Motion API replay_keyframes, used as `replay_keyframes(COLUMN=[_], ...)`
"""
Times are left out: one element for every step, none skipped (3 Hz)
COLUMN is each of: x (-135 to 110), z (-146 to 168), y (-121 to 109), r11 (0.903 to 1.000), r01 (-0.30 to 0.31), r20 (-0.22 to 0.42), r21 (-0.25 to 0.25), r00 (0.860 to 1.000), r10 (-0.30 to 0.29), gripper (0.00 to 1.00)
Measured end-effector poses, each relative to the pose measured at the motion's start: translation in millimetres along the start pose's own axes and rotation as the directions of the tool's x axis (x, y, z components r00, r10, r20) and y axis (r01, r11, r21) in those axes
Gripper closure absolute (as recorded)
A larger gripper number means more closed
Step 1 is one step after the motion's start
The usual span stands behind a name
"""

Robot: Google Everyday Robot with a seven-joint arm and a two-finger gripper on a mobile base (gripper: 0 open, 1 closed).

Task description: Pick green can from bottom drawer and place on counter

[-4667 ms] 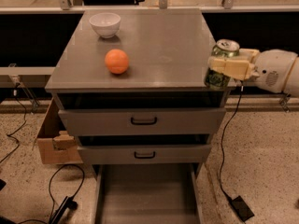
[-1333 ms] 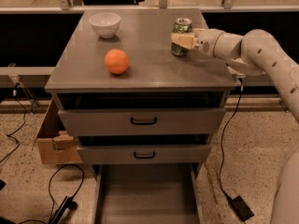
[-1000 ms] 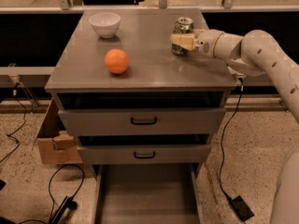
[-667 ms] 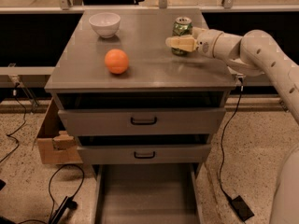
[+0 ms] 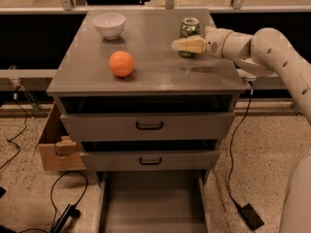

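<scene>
The green can [image 5: 189, 27] stands upright on the counter [image 5: 155, 67], at its back right. My gripper [image 5: 179, 41] reaches in from the right, level with the can's lower half. Its near finger [image 5: 188, 44] lies in front of the can and points left, a little apart from the can. The far finger is hidden behind the can. The gripper looks open and no longer squeezes the can. The bottom drawer [image 5: 153, 203] is pulled out at the foot of the cabinet, and its grey tray holds nothing that I can see.
An orange ball [image 5: 121, 63] lies at the counter's middle left and a white bowl [image 5: 109, 24] stands at the back left. The two upper drawers [image 5: 149, 125] are ajar. A cardboard box [image 5: 53, 144] and cables lie on the floor to the left, and a black power brick [image 5: 250, 216] to the right.
The gripper carried the green can from the cabinet's right side onto the counter. In the last second its near finger came away from the can towards the front.
</scene>
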State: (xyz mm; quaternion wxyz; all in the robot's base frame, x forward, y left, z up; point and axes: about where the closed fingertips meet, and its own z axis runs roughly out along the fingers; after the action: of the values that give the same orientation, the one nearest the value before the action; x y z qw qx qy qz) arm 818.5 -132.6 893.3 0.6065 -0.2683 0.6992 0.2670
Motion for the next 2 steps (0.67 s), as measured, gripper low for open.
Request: replay_keyframes(x=[-26.2, -58.9], z=[-24.6, -83.8], y=[7.3, 21.1], r11=[0.9974, 0.9837], r01=[0.071, 0.179], r20=[-0.070, -0.207], r21=[0.007, 0.021], r00=[0.995, 0.963], r10=[-0.071, -0.170], gripper=[0.00, 0.00])
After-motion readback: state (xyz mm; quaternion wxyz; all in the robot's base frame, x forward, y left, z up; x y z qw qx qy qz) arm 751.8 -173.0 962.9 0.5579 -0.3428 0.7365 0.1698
